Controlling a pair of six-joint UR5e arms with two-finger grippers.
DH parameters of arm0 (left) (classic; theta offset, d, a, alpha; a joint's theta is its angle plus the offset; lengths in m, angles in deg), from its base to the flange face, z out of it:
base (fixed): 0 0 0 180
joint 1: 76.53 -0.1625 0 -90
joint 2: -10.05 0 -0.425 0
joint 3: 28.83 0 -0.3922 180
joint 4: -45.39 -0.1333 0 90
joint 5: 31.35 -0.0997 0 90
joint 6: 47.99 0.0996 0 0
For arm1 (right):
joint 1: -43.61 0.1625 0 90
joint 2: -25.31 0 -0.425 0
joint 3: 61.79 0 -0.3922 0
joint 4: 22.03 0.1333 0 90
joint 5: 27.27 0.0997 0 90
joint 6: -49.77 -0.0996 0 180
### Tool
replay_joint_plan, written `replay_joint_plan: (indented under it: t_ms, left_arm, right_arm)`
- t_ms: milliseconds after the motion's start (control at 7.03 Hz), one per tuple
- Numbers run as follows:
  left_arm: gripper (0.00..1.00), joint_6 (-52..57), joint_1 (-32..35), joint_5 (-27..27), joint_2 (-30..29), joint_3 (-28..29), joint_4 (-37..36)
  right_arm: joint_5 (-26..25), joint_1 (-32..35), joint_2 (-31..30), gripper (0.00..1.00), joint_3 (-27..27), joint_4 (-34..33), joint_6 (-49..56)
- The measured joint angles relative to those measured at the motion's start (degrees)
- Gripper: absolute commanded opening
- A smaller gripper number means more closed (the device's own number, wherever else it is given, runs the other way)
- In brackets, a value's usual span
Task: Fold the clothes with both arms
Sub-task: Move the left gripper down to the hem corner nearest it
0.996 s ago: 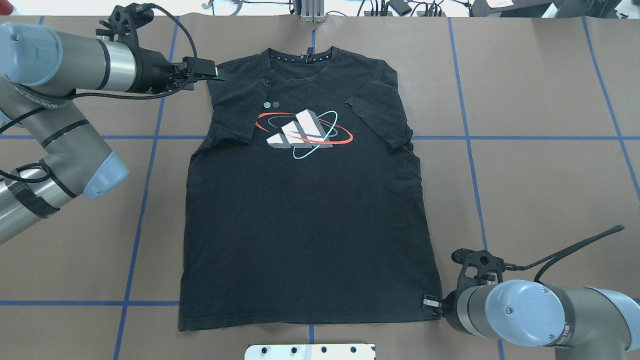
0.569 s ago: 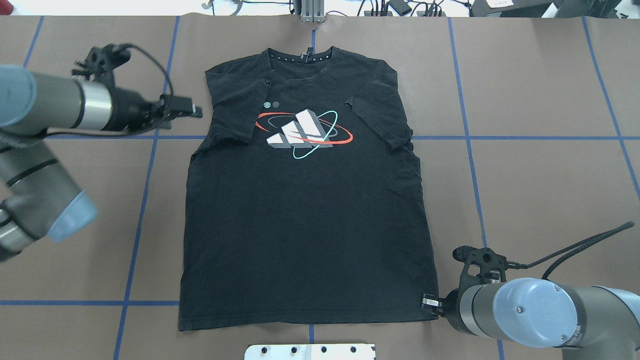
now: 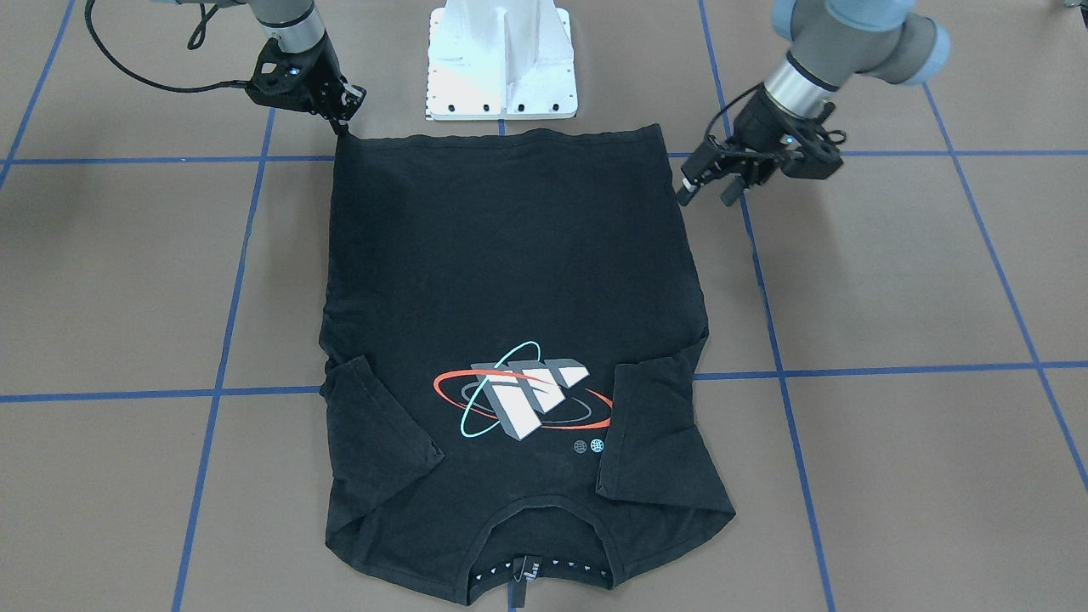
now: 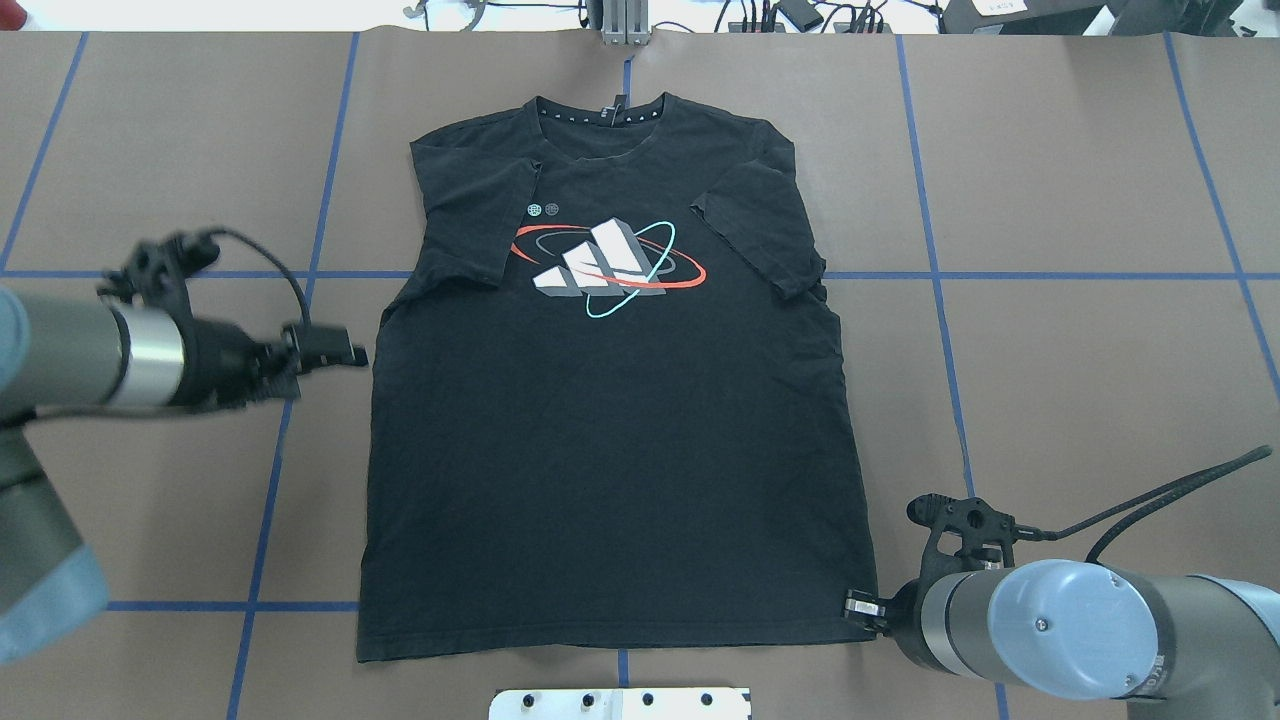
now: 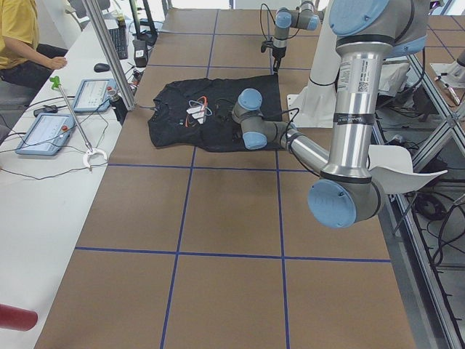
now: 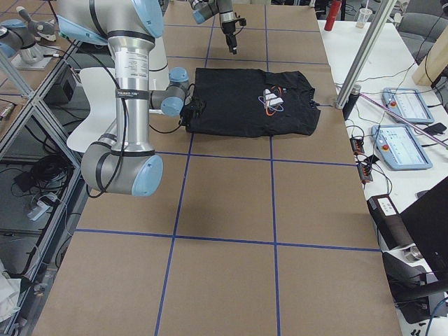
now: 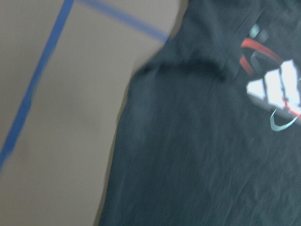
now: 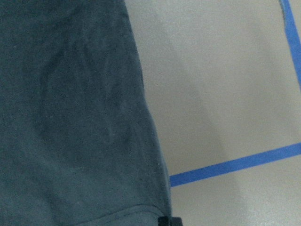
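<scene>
Lying flat and print-up, the shirt (image 4: 610,450) sits mid-table (image 4: 1080,400) with both sleeves (image 4: 762,235) turned in over the chest. The body looks unfolded, so the main folds remain. The right gripper (image 3: 344,123) pinches one hem corner. The left gripper (image 3: 704,189), fingers spread and empty, hangs just beside the opposite edge near the hem.
</scene>
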Motion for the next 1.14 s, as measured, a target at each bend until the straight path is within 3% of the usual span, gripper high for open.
replay_joint_plan:
  t_ms: [285,712,1139]
  left_arm:
    - [0.98,-9.56,-9.01,-4.08,5.46,-4.54,-2.46]
    - [0.98,-18.69,-15.07,-7.03,4.82,-5.16,-7.60]
    - [0.73,-19.44,-17.84,-7.25,2.61,-4.93,-13.54]
  right_arm:
    - [-0.04,-0.14,-0.02,0.00,0.05,0.03,-0.17]
    - [-0.18,-0.05,-0.08,0.00,0.39,-0.03,-0.22]
    - [-0.20,0.05,-0.10,0.00,0.89,0.00,-0.22]
